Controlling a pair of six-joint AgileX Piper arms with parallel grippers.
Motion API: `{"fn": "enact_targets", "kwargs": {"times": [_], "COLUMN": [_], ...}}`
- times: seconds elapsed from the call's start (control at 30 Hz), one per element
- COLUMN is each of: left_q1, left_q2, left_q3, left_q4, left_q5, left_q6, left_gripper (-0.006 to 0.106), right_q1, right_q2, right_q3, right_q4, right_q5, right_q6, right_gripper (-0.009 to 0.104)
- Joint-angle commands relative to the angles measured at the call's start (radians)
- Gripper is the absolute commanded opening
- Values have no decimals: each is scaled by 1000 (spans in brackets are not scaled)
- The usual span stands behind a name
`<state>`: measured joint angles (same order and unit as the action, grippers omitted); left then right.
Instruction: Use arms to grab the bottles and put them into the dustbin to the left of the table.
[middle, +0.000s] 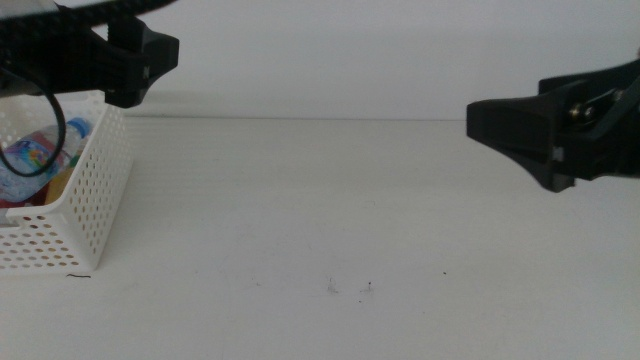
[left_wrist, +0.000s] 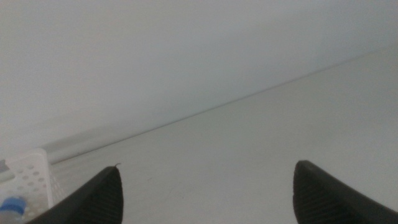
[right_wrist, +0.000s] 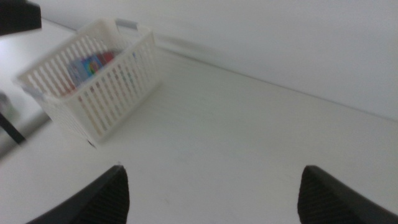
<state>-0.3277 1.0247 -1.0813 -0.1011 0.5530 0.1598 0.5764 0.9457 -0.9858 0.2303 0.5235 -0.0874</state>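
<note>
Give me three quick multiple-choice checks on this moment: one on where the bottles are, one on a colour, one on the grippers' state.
1. Where are the bottles?
A. Standing mid-table
B. In the basket
C. In the right gripper

2. What colour is the cap of the water bottle?
A. Blue
B. Green
C. Black

3. How do the jaws of both grippers stand?
A. Both shut on bottles
B. Left shut, right open
C. Both open, holding nothing

Answers:
1 B: the bottles show through and over the basket's wall, and no bottle stands on the table.
2 A: the cap by the basket's rim is blue.
3 C: each wrist view shows its jaws wide apart with only table between them; the left gripper is over the basket, the right gripper is above the table's right side.
</note>
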Motion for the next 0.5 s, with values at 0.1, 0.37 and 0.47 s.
{"fn": "enact_targets", "kwargs": {"times": [0.1,0.37,0.47], "left_q1": [103,286,287], "left_q2": [-113,-512,-686], "left_q3": [178,645,772], "left_q4": [-110,-38,-38], "left_q5": [-199,-399,-400], "left_q6": [-7,-7,-7], "left_gripper": [94,94,94], "right_q1": [-106,-364,-417], "right_q2": [-82,-506,-682], "right_q3": [232,658,784], "right_q4": [82,-4,-53], "right_q5": [-362,-524,-503], "right_q6": [0,0,0], "right_gripper": [82,82,82]}}
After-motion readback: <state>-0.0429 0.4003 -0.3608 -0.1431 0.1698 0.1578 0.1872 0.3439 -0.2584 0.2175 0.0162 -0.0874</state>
